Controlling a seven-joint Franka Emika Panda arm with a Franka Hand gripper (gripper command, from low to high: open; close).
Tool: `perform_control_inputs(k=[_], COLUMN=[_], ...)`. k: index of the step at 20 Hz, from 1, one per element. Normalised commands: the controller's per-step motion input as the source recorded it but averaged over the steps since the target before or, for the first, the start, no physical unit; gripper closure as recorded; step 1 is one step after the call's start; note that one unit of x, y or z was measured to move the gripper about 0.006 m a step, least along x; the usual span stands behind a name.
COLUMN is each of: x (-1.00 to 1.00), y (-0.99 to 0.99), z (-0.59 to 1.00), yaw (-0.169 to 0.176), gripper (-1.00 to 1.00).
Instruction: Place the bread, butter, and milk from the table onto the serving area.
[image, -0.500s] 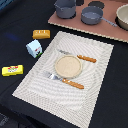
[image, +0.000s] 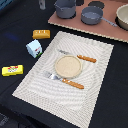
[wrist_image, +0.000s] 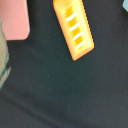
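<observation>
The bread (image: 41, 34), a golden-orange scored loaf, lies on the dark table beyond the placemat's far corner on the exterior view's left. It also shows in the wrist view (wrist_image: 74, 27). The milk carton (image: 34, 48) stands just nearer than the loaf, beside the mat. The yellow butter packet (image: 12, 70) lies nearer still, apart from the mat. The serving area (image: 97, 80) is a beige striped placemat with a tan plate (image: 67, 65) and orange-handled cutlery. A grey bit at the top edge seems to be my gripper (image: 42, 3), above and behind the bread. Only a fingertip shows.
A brown board (image: 107, 30) with two grey pots (image: 65, 7) (image: 92, 14) lies beyond the mat. Its pink edge shows in the wrist view (wrist_image: 14, 17). A fork (image: 55, 76) and a knife (image: 85, 58) flank the plate.
</observation>
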Motion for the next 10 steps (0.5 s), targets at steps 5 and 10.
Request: perform_control_inputs(k=[5, 10], x=[-0.35, -0.43], y=[-0.31, -0.07], z=[-0.55, -0.50], yaw=[0.032, 0.059], gripper=[-1.00, -1.00])
